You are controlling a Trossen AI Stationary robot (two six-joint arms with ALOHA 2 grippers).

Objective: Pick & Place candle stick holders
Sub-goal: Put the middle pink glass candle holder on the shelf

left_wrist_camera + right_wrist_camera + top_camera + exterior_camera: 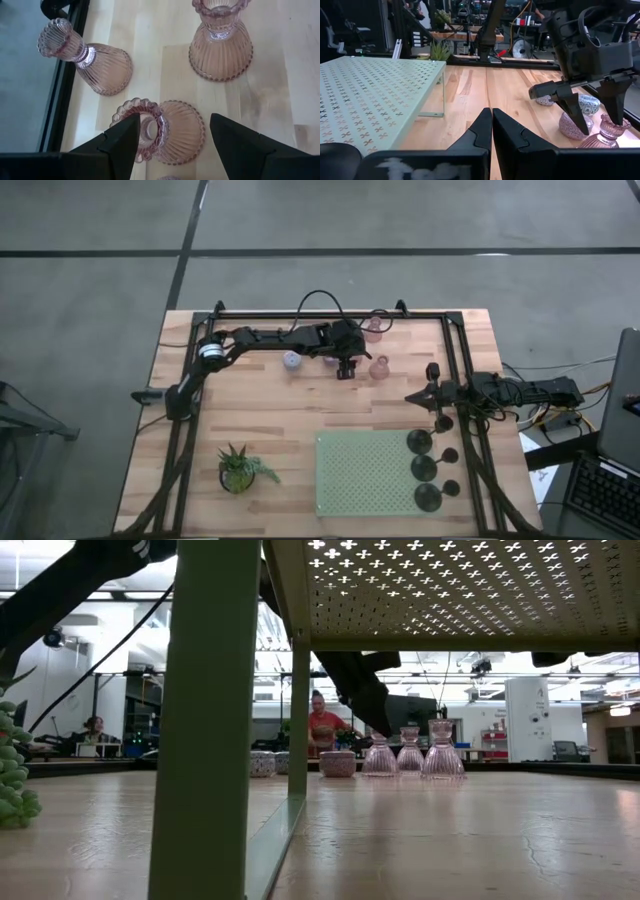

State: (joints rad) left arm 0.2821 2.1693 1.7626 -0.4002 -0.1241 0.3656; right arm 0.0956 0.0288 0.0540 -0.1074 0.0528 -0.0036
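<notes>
Three pink bell-shaped holders stand upright on their wide bases at the table's far middle [380,367] [410,752]. My left gripper [345,370] is open and points down over them. In the left wrist view its fingertips [175,119] stand on either side of the nearest pink holder's top [150,125]; no touch shows. Three short round holders [291,361] [337,762] stand just left of it. Several black holders [424,468] stand along the right side of a green perforated stand [360,470]. My right gripper [408,397] [491,112] is shut and empty, at the table's right.
A small green potted plant [238,468] stands near the front left. A dark frame rail [330,312] runs along the far edge, close behind one pink holder [375,326]. The green stand's leg [205,720] fills the near low view. People show in the room behind.
</notes>
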